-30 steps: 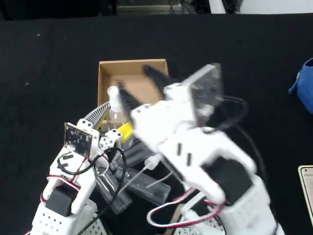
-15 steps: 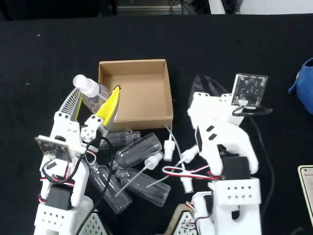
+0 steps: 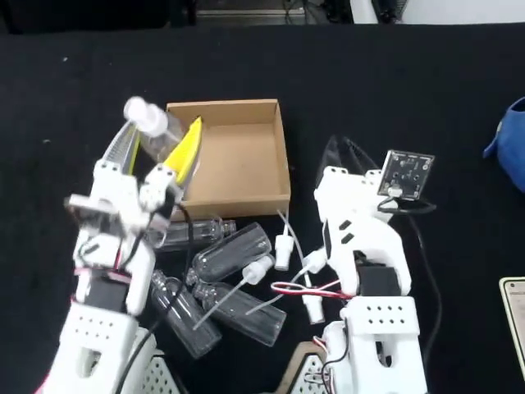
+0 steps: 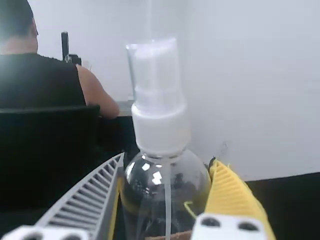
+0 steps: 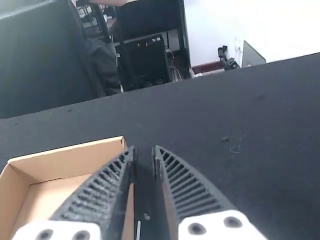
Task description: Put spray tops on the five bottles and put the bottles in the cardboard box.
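Note:
My left gripper (image 3: 162, 129) is shut on a clear bottle (image 3: 156, 125) with a white spray top (image 3: 139, 110), held tilted over the left wall of the cardboard box (image 3: 281, 156). In the left wrist view the bottle (image 4: 162, 180) stands between the grey and yellow fingers, its spray top (image 4: 157, 105) upward. Several bottles without tops (image 3: 230, 252) lie in a heap in front of the box. Loose spray tops (image 3: 284, 246) lie beside them. My right gripper (image 3: 342, 149) hovers right of the box, shut on nothing; its wrist view shows its dark fingers (image 5: 95, 192) and the box corner (image 5: 60, 162).
A blue object (image 3: 513, 139) sits at the right edge of the black table, and a card (image 3: 513, 304) lies nearer the front right. Red and white cables (image 3: 303, 289) run between the arm bases, close to the loose tops.
The right arm swung from over the box to its right side and drew back a little. The left arm lifted the topped bottle and carried it farther along the box's left wall.

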